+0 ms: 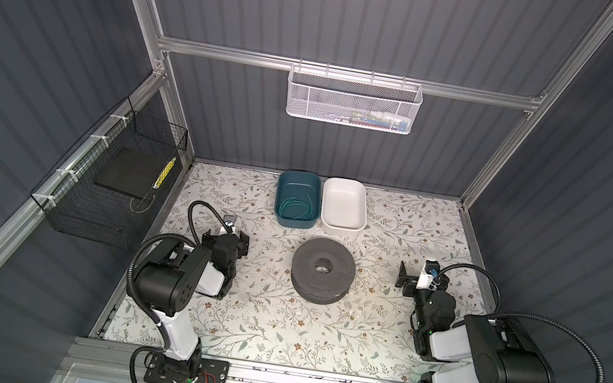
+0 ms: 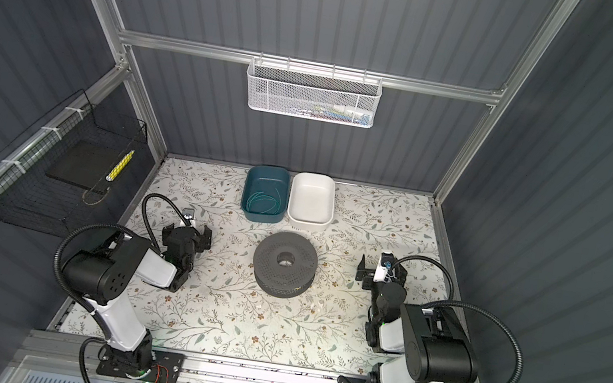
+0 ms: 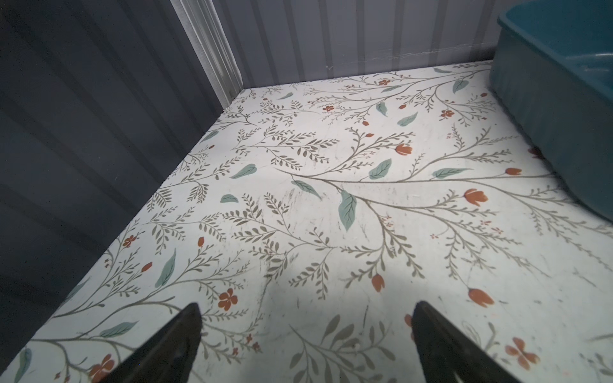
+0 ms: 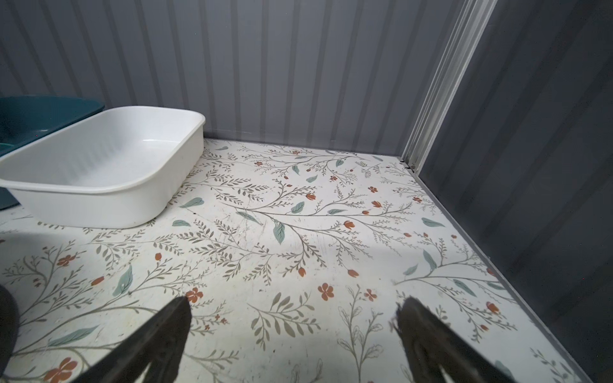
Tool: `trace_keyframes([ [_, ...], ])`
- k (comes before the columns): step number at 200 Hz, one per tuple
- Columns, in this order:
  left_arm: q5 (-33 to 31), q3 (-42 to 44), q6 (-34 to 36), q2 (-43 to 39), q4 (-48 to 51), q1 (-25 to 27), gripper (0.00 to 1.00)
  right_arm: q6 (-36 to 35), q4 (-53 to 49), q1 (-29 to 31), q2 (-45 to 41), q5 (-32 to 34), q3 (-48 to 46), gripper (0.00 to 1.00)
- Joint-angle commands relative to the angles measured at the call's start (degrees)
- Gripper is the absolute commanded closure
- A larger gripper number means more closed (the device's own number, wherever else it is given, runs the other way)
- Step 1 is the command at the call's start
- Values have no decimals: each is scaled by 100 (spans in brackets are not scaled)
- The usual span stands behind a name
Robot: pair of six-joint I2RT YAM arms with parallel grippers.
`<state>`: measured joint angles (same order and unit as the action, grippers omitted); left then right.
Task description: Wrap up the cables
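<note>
A thin teal-green cable (image 1: pixel 295 209) (image 2: pixel 263 203) lies in loose loops inside the teal bin (image 1: pixel 282 197) (image 2: pixel 250 189) at the back of the table. In front of the bins stands a dark grey perforated spool (image 1: pixel 341 274) (image 2: pixel 302 268) with nothing wound on it. My left gripper (image 1: pixel 226 240) (image 2: pixel 186 235) (image 3: pixel 306 315) hovers low over the table left of the spool, open and empty. My right gripper (image 1: pixel 423 280) (image 2: pixel 382 275) (image 4: pixel 293 311) sits right of the spool, also open and empty. Only bare floral table shows between each pair of jaws in the wrist views.
An empty white bin (image 1: pixel 341 223) (image 4: pixel 99 195) stands beside the teal one (image 3: pixel 557 99). A black wire basket (image 1: pixel 82 214) on the left wall holds a dark pad and a yellow striped piece (image 1: pixel 166 173). A white mesh basket (image 1: pixel 353 101) hangs on the back wall.
</note>
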<state>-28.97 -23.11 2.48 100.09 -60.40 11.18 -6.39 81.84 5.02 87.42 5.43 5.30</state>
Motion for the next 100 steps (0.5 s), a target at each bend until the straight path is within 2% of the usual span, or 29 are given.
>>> trace_keyframes([
  [1,-110,-59,-63,-87,-51,-37,1,75,292,-17,28,122,68,1],
  [26,-109,-59,-59,-87,-50,-36,0,213,-103,-55,-39,466,275,1],
  [40,-113,-57,-64,-89,-49,-37,1,562,-1452,-199,-241,849,839,1],
  [46,-114,-61,-59,-87,-51,-33,1,767,-2276,-395,-351,560,1189,1],
  [53,-109,-62,-61,-88,-43,-37,1,1035,-2920,-774,-455,-119,1416,1],
  [58,-109,-61,-60,-87,-46,-37,1,1133,-2895,-918,-487,-326,1390,1],
  [71,-107,-65,-64,-91,-42,-37,1,1096,-2417,-888,-344,-271,1266,1],
  [86,-107,-60,-64,-90,-42,-35,1,1114,-2746,-889,-446,-270,1342,1],
  [100,-109,-62,-64,-87,-42,-37,1,1105,-2498,-885,-373,-271,1277,1],
])
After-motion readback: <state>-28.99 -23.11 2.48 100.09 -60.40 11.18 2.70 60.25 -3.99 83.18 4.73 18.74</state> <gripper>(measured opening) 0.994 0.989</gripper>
